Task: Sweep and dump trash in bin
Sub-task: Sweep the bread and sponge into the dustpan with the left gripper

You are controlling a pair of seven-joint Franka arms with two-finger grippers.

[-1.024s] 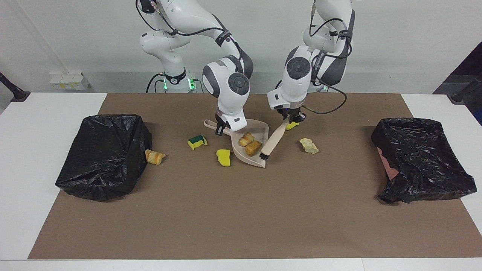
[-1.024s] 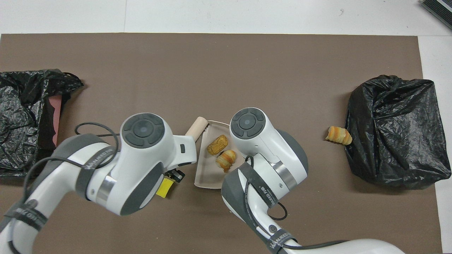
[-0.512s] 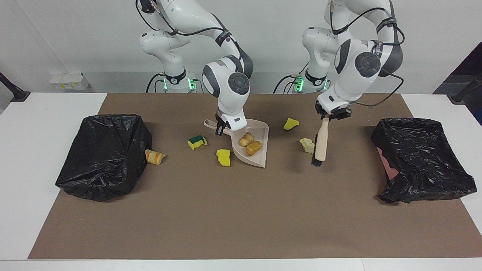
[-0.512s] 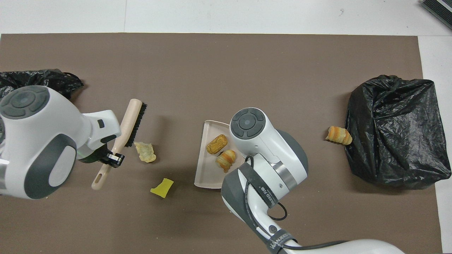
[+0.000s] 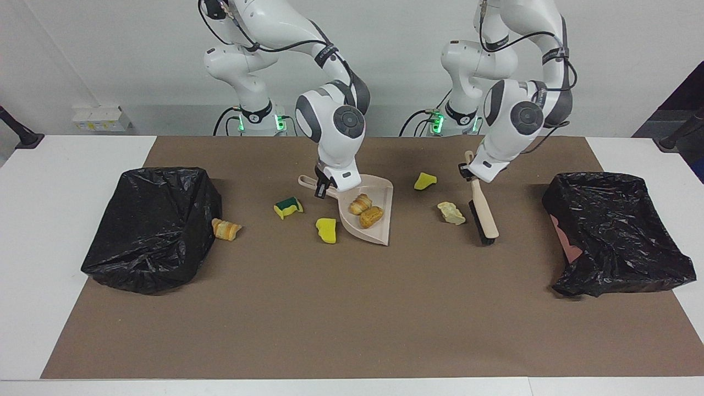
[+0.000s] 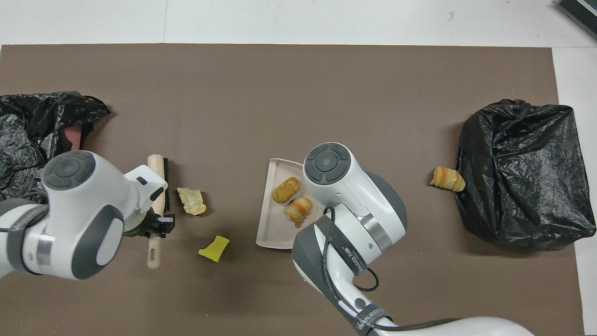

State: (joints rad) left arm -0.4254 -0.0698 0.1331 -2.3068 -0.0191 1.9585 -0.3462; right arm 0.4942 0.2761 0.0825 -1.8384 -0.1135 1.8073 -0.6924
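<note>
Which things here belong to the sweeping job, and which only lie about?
Job: brush, dustpan, scraps like the pale lump, two bag-lined bins.
Lying about: white box beside the wall, dark object at the table's corner.

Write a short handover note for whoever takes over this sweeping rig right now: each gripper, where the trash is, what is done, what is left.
Left gripper: shut on the brush handle, bristles low beside the pale tan scrap.
Right gripper: shut on the dustpan handle; pan sits mid-mat.
Done: two bread lumps lie in the dustpan.
Left on the mat: the pale tan scrap and a yellow chunk toward the left arm's end; a yellow sponge and a green-backed sponge beside the pan; a bread roll against the black bin at the right arm's end.
Nothing dumped that I can see.
</note>
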